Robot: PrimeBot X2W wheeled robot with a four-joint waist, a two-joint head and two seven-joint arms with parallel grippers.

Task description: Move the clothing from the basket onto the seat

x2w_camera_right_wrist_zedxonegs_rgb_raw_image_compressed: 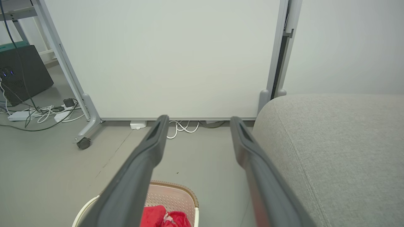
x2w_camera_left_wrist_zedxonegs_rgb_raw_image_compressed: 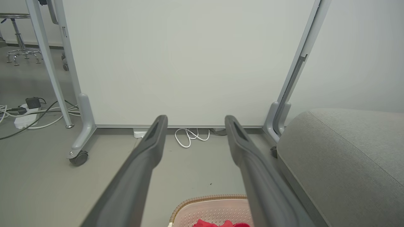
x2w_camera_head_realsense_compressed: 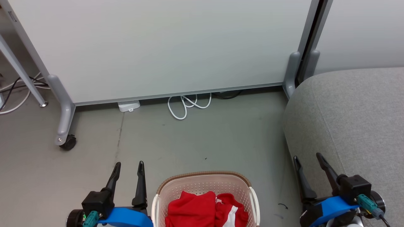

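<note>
The floor is smooth and grey, matt, with a thin dark crack line and a few small specks. Across the back stands a tall white partition, a flat, plain panel in a grey metal frame. Its rounded foot ends in a black caster. Under its lower edge a white cable lies in loose loops beside a small white power block. The left wrist view shows a chrome stool far off and a white power strip with tangled leads on the floor. The right wrist view shows a black box behind the frame.

The seat takes up the right side. It is bulky and rounded, covered in coarse grey woven fabric, with a seam curving along its edge. The basket stands on the floor just left of it, apart from it. It is oval, of cream plastic pierced with small holes, and has a brown woven-look rim and a white handle on each side. The clothing lies crumpled inside the basket, soft red cloth in folds, with a white band showing on its right part.

The left claw hangs over the floor just left of the basket, its two long dark tapered fingers spread apart and grasping nothing. The right claw is by the seat's front edge, to the right of the basket. It too is released, with its fingers wide and bare.
</note>
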